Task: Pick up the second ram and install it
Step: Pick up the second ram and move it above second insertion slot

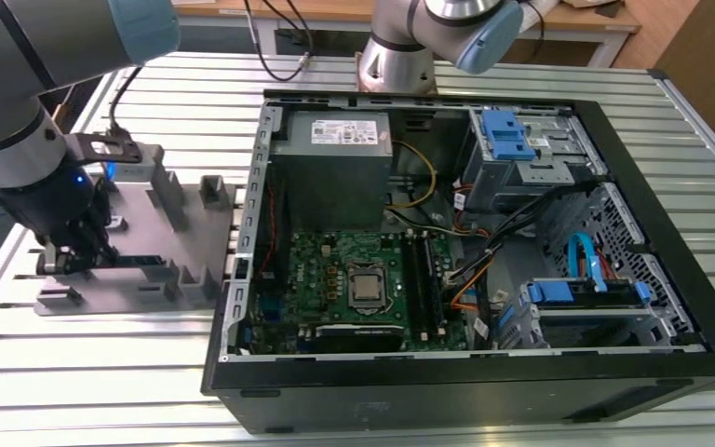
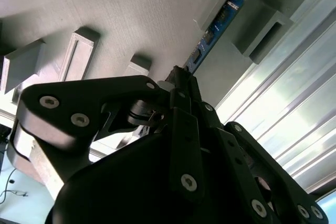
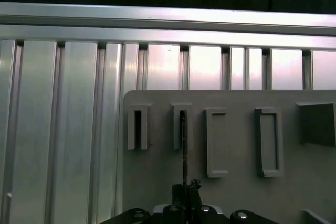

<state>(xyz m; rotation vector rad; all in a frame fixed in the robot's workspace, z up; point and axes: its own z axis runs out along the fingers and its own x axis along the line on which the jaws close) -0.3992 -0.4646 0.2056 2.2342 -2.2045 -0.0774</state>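
The second ram is a thin dark stick standing on edge in the grey fixture on the exterior view's left. One end of it rests in a slotted block of the fixture. My gripper is down at its other end. In the first wrist view the second ram shows edge-on, running from a slot into my gripper. In the second wrist view the second ram leads into the closed fingertips. The gripper is shut on the stick.
The open computer case lies to the exterior view's right of the fixture, with the green motherboard and its long memory slots inside. A second robot base stands behind the case. Loose cables cross the case interior.
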